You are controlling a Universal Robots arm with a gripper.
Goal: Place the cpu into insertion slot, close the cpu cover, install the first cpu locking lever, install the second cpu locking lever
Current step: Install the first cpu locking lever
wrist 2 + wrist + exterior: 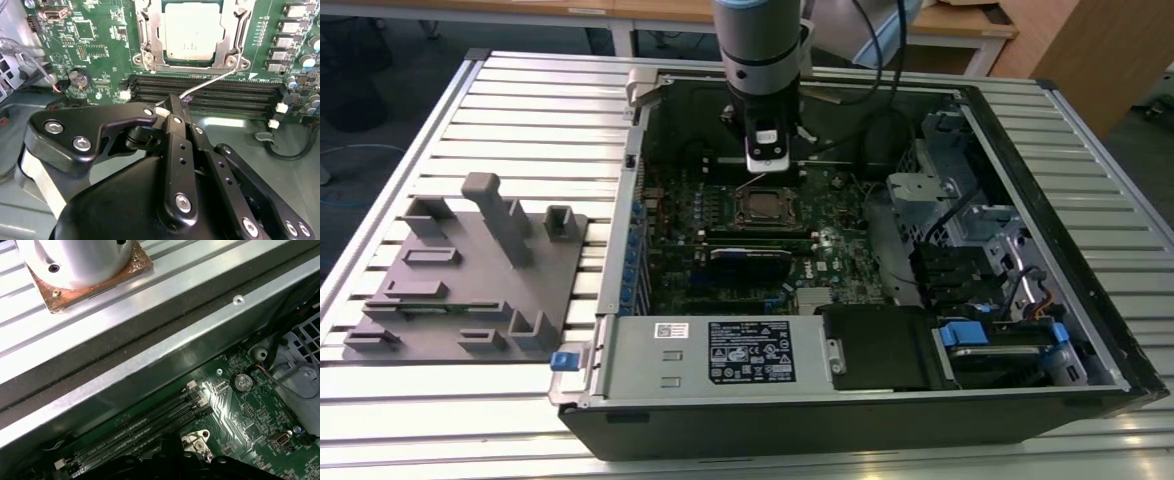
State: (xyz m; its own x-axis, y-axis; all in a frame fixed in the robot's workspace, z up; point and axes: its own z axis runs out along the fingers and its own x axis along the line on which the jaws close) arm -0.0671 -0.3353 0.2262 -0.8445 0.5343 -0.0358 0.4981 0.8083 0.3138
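Second wrist view, cpu flat (seated), cover down

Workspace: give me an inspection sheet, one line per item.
Surface: slatted metal table carrying an open computer case.
Job's things: cpu sits in the slot; cover lies down over it; a thin lever sticks out from the socket corner.
Clutter: grey fixture on the exterior view's left.
Grippers: gripper tip at the lever's free end.
Cables: black cable beside the memory slots.
Surroundings: wooden desks behind.
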